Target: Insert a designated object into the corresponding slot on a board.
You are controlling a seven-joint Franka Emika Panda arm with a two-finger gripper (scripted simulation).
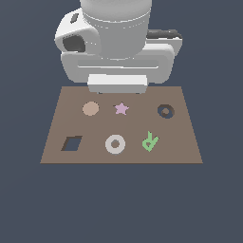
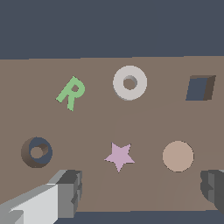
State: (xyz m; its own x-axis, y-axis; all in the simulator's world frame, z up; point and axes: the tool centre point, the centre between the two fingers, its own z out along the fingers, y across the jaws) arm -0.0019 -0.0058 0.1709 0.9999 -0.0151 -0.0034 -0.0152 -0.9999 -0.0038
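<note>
The pale grey-white ring [image 1: 115, 144] lies flat on the brown board [image 1: 185, 147], in the near row between the dark diamond hole and the green R. It also shows in the wrist view [image 2: 130, 82]. The ring-shaped slot [image 1: 165, 111] with a brown centre is in the far row at the exterior view's right; it also shows in the wrist view [image 2: 36, 152]. My gripper [image 2: 140, 192] is open and empty, high above the board's far edge, with its fingers [image 2: 68, 192] spread wide apart. In the exterior view the arm's bulk hides the fingertips.
A tan disc [image 1: 90, 108] and a pink star [image 1: 121, 108] sit in the far row. A dark diamond hole [image 1: 71, 143] and a green letter R [image 1: 150, 141] flank the ring. The white arm body [image 1: 116, 47] looms over the board's far edge.
</note>
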